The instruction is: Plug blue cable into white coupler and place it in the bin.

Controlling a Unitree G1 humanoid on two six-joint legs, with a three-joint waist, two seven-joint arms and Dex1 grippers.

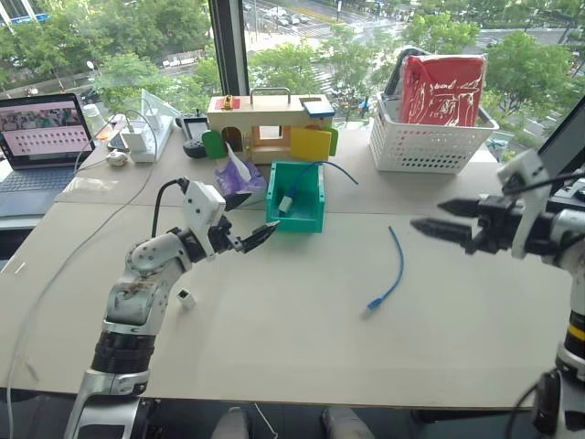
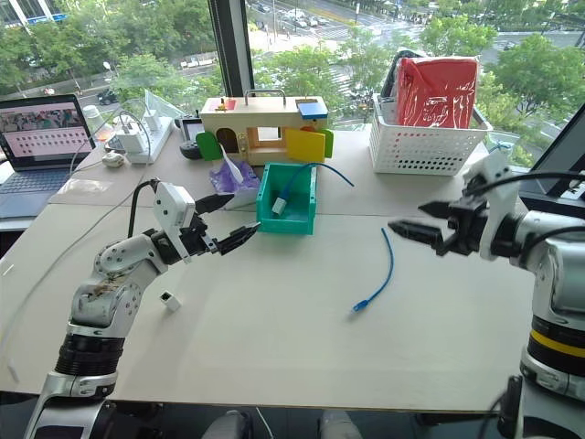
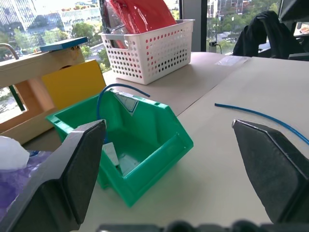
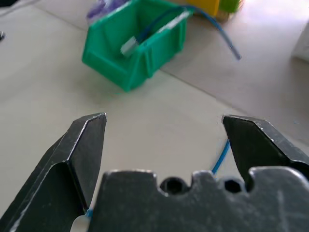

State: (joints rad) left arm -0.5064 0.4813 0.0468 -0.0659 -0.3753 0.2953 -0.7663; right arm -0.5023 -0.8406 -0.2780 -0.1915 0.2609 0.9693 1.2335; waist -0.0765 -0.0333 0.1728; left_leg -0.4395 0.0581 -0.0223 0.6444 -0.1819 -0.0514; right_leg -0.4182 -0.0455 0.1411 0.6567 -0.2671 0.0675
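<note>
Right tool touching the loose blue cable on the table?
Apart. The left eye view shows the right tool raised, open and empty, with bare table between it and the blue cable.

Bin (image 1: pixel 297 218): glossy green plastic. Blue cable (image 1: pixel 391 271): smooth rubbery sheath. Surface (image 1: pixel 302 347): matt pale board. Basket (image 1: pixel 430 144): perforated white plastic. Both hands' fingers (image 3: pixel 77 169): matt black.

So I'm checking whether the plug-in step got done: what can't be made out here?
- Bin: a blue cable runs to a white piece; the joint is too small in the eye views, blurred in the right wrist view.
- Left wrist view: the gripper's own finger partly hides it.
- White coupler on the table: socket too small.
</note>
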